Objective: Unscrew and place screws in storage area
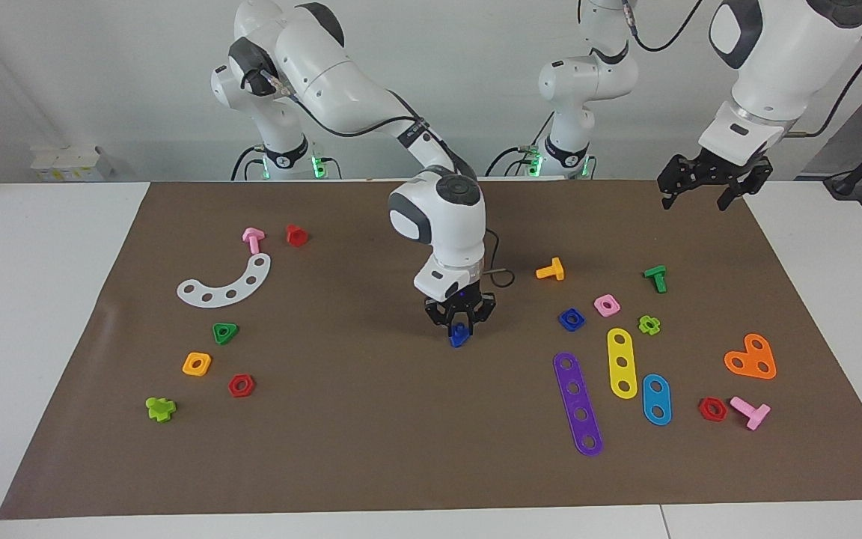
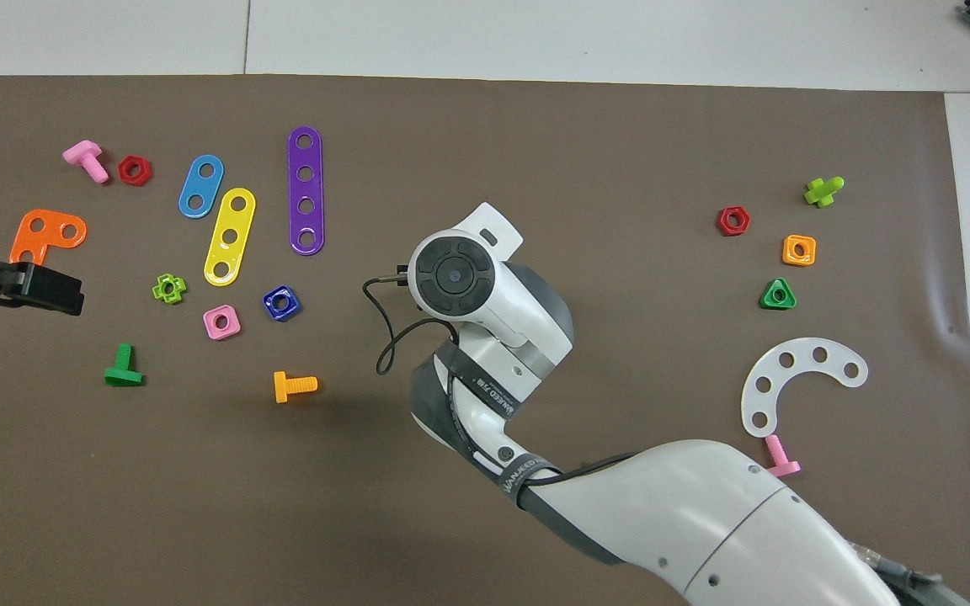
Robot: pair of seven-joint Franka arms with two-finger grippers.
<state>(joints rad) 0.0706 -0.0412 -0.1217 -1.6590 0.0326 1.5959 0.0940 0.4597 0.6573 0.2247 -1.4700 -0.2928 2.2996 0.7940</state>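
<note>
Facing view shows the right gripper (image 1: 460, 323) in the middle of the frame, low over the brown mat (image 1: 371, 449) on the tabletop. Its two fingers are closing around the blue screw (image 1: 459, 338) from above. The screw's tip is at the mat or just over it; I cannot tell which. In the overhead view the right arm's round wrist covers the screw, so it does not show there.

The left gripper (image 1: 694, 201) hangs up in the air at the upper right of the frame, over the mat's corner. Its fingers are spread wide and hold nothing. That arm waits.

The screw looks small, hard and very light, made of smooth plastic. It will not bend or break easily, I think. But it may be slippery, and it is so little that it could pop out or twist in the fingers. A good place to hold it seems to be the flat sides of its three-cornered head, with the stubby stem pointing down. A soft, steady squeeze should be enough.

The storage area (image 1: 176, 329) is at the middle left of the frame, around the white curved strip (image 1: 225, 283). It is well apart from the screw.
</note>
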